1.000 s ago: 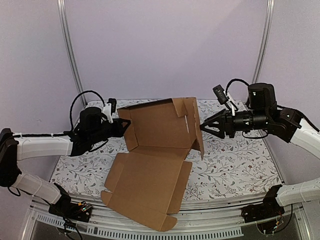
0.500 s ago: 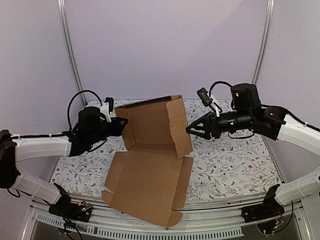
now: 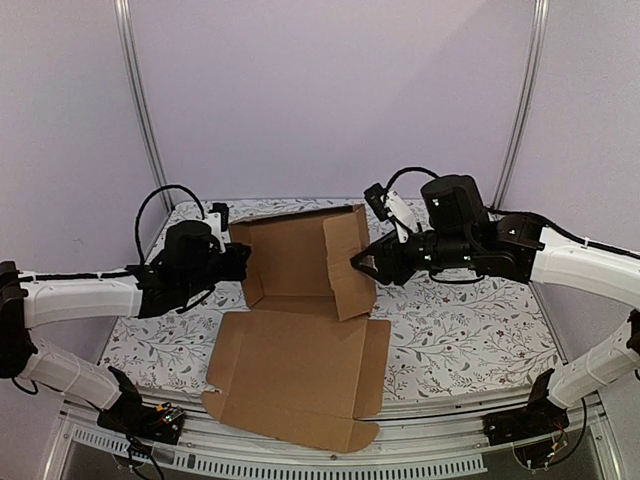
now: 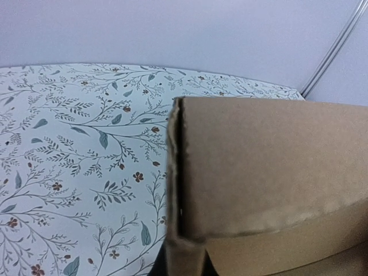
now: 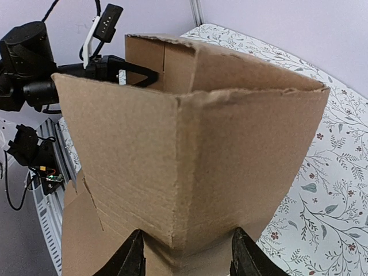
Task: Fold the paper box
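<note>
Top view: paper box (image 3: 295, 375) lies mid-desk (image 3: 470, 330). Big flat panel runs toward 6 o'clock and reaches the near edge; back wall stands up at 12. Left pincer (image 3: 240, 262) is at the box's 9 o'clock, closed, apparently pinching the upright left flap. Right pincer (image 3: 362, 262) is at 3 o'clock, against the right flap, which leans inward.

Left wrist view: cardboard edge fills the frame from 3 to 6 o'clock and runs down toward the pincer; own tips barely show.

Right wrist view: fingers (image 5: 129, 261) stand apart, one each side of the flap's folded corner. It looks like a push, not a clear clamp.

Handling, my guess: light, stiff betw. creases, bends readily at score lines, dents if squeezed hard. Best hold is a flap's free edge, w/ the other pincer bracing the opposite wall so the sheet doesn't slide.
</note>
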Available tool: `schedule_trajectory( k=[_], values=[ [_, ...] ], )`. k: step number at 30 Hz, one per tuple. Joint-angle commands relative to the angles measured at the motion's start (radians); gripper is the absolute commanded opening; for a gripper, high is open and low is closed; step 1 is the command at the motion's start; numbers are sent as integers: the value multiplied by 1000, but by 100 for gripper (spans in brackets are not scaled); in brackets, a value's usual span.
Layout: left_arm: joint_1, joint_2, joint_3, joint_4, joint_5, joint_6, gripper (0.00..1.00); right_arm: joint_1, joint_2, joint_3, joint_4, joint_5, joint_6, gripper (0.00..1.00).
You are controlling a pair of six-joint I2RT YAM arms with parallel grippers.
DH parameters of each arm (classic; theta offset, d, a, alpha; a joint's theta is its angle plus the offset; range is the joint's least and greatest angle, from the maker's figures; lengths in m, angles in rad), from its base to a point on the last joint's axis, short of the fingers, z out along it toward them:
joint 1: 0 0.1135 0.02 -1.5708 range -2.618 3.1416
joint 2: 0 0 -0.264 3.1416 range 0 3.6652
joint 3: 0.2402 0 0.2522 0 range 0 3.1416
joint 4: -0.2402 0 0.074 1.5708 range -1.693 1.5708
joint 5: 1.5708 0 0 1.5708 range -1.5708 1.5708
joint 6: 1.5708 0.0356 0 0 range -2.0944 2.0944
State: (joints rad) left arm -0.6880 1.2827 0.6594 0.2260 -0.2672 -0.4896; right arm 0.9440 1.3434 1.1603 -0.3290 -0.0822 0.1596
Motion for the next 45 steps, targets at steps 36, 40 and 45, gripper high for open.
schedule_trajectory(
  k=[36, 40, 45],
  values=[
    [-365, 5, 160, -154, -547, 44, 0, 94, 124, -77, 189, 753, 108, 37],
    [-373, -13, 153, -155, -555, 52, 0, 94, 105, -96, 207, 766, 97, 36],
    [-377, -30, 144, -159, -550, 54, 0, 93, 74, -129, 230, 790, 88, 30]
  ],
)
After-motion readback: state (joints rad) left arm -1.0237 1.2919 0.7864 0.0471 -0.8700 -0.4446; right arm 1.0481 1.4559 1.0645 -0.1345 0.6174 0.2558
